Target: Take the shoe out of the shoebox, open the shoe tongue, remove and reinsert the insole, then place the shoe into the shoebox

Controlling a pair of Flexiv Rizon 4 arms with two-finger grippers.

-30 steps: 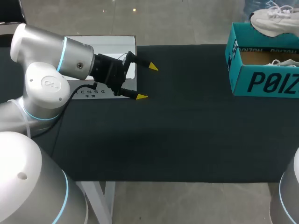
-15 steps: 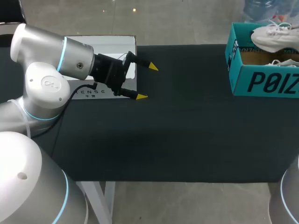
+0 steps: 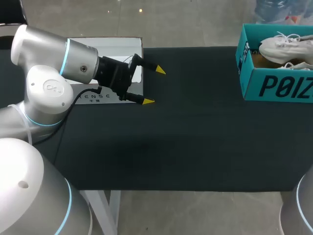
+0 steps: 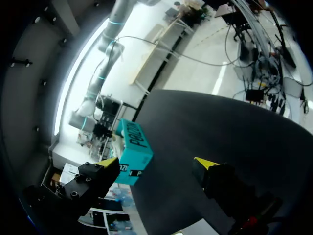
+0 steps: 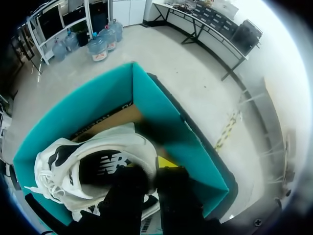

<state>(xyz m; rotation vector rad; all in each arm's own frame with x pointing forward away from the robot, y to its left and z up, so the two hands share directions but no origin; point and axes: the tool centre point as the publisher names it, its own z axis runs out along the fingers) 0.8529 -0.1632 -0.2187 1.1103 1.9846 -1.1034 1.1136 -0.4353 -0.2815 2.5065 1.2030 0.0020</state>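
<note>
Left arm [image 3: 54,73] comes in over the rear left of the table [image 3: 195,142], above a white board [image 3: 105,44] lying at that corner. Left fingers [image 3: 148,101] are spread wide apart with nothing between them, yellow tips pointing toward the table's right side. In the left wrist view the same fingers [image 4: 220,178] stand apart over bare black table [image 4: 234,127], and the shoebox [image 4: 134,152] sits well ahead of them at the far edge. In the head view the teal shoebox [image 3: 274,85] stands open at the rear right of the table. A white shoe [image 3: 283,46] is at the level of its opening, toe toward the box's left wall. Whether it rests on anything cannot be told. Part of a second shoe [image 3: 295,65] shows lower in the box. In the right wrist view the right fingers [image 5: 173,188] are close together and clamped on the heel rim of the shoe [image 5: 93,161]. One is inside the collar and one outside, with a yellow tip showing. The shoe hangs within the shoebox walls [image 5: 161,117], over its cardboard floor.
</note>
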